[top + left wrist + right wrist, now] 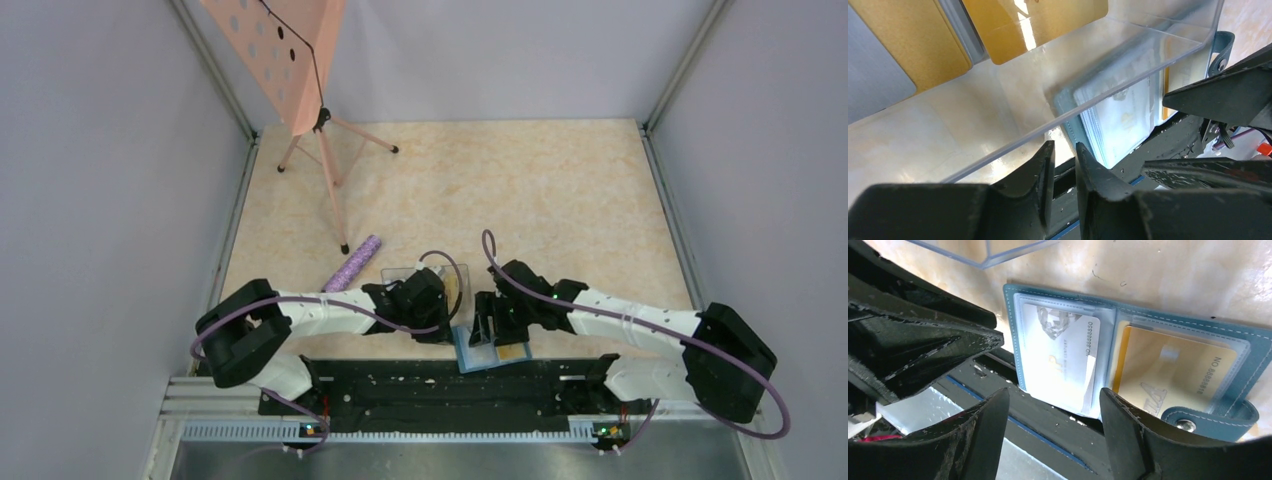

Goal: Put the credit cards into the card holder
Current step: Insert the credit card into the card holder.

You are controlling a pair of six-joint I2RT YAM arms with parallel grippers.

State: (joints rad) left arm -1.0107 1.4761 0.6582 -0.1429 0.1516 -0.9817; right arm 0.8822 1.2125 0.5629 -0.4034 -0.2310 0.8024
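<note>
Card holder (1108, 340) lies open and flat at the near edge of the table (560, 190), one corner hanging over the black rail (420, 385). A white card (1060, 360) sits in its left pocket and a gold card (1173, 370) in its right; the snap tab (1198, 421) is undone.

Right gripper (1053, 425) hovers just above it, fingers spread wide, holding nothing. Left gripper (1064, 160) is by a clear box (1128, 75), fingers nearly pressed together w/ nothing btwn them. Loose gold cards (913, 45) and a silver card (873, 75) lie at the box.

Cards look thin, stiff, slick (probably hard to lift off a flat surface); best pinched by a raised edge. Holder is soft and may slide.

Tabletop is pale marble-look, w/ grey walls around. A pink music stand (285, 60) and a purple roll (355, 262) are further back.
</note>
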